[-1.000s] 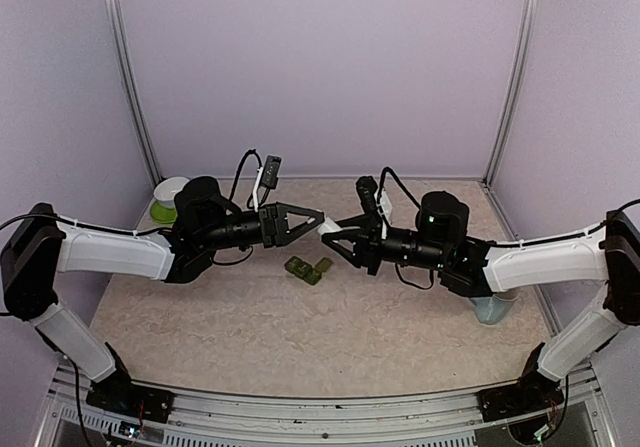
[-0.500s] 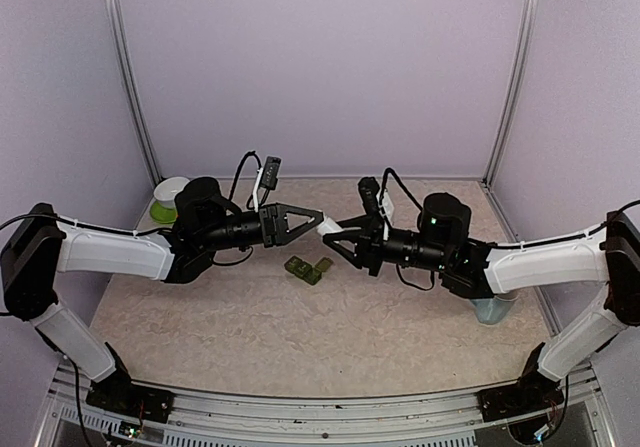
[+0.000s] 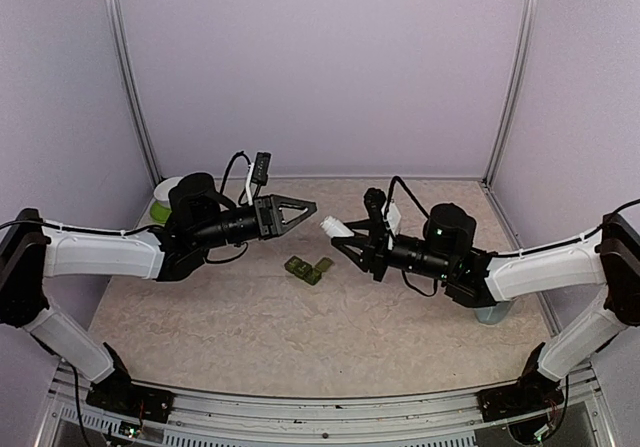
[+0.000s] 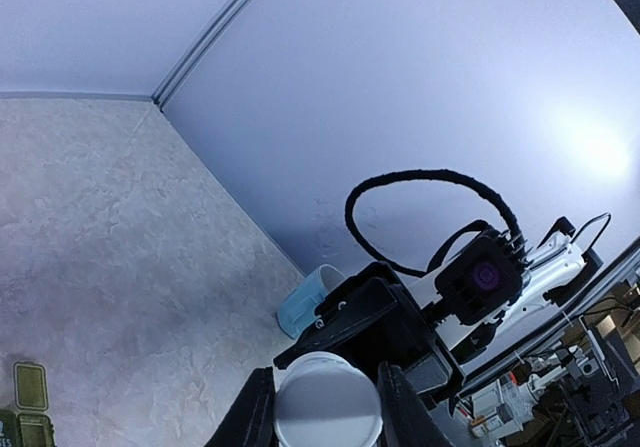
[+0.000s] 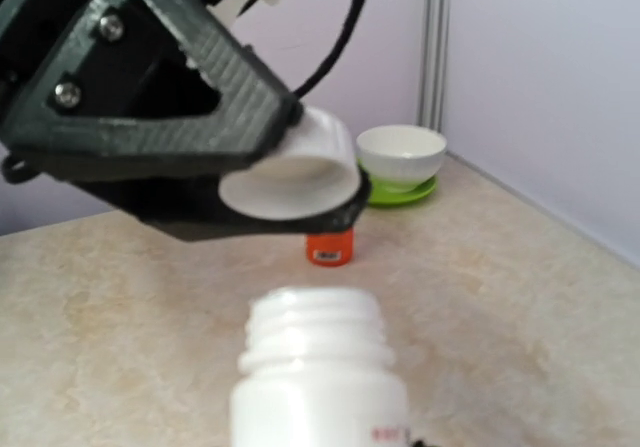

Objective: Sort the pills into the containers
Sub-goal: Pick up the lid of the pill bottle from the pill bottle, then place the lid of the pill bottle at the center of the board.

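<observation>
The containers (image 3: pixel 308 268), a dark green strip of lidded compartments, lie on the table between the two arms and show at the left wrist view's bottom left corner (image 4: pixel 29 387). My right gripper (image 3: pixel 347 237) is shut on a white bottle (image 3: pixel 335 227) held above the table; its threaded neck (image 5: pixel 314 325) is uncapped. My left gripper (image 3: pixel 309 208) is shut on the bottle's white cap (image 4: pixel 328 408), a short gap to the left of the bottle mouth. From the right wrist the cap (image 5: pixel 290 173) hangs just beyond the neck. No pills show.
A white bowl (image 5: pixel 400 151) on a green plate (image 3: pixel 160 210) stands at the back left. A small orange bottle (image 5: pixel 328 247) sits near it. A pale blue mug (image 4: pixel 304 303) stands at the right, partly behind my right arm (image 3: pixel 540 267).
The two grippers met over the containers a second ago. The left one has closed on the cap and pulled back left with it. The right one has shifted slightly right with the bottle.
</observation>
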Motion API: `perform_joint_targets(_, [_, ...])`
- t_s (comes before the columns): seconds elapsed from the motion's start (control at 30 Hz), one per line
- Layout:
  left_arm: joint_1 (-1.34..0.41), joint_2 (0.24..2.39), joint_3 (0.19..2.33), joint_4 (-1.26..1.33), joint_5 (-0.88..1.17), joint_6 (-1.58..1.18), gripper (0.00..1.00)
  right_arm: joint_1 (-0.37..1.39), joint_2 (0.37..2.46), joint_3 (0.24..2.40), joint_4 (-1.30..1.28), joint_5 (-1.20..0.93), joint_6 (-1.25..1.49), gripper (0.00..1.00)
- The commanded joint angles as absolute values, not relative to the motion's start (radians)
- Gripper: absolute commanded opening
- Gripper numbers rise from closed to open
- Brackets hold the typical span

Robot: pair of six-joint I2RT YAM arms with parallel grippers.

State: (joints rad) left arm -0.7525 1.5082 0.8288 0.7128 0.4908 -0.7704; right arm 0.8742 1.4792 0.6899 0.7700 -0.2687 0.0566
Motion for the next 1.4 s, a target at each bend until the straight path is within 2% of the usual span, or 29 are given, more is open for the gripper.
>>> perform_joint_targets(0.0, [-0.748,1.453,0.848,0.607,0.381,-0.723,0.28,0.874,1.471,0.656,0.847,-0.236,0.000,0.07])
perform_joint_targets(0.4, [-0.699,1.409,0.772,0.366,0.172,-0.571,0.28,0.874,1.308,0.548,0.930,-0.253,-0.050,0.08])
perform_joint_targets(0.63, [-0.690,1.420,0.696,0.311,0.020,-0.504,0.29,0.874,1.245,0.533,0.910,-0.246,-0.042,0.08])
perform_joint_targets(1.03, [-0.692,1.615,0.625,0.367,-0.151,-0.461,0.28,0.874,1.195,0.536,0.854,-0.248,-0.034,0.09])
perform_joint_targets(1.37, [-0.712,1.764,0.650,0.400,-0.204,-0.454,0.27,0.874,1.206,0.530,0.842,-0.245,-0.039,0.09])
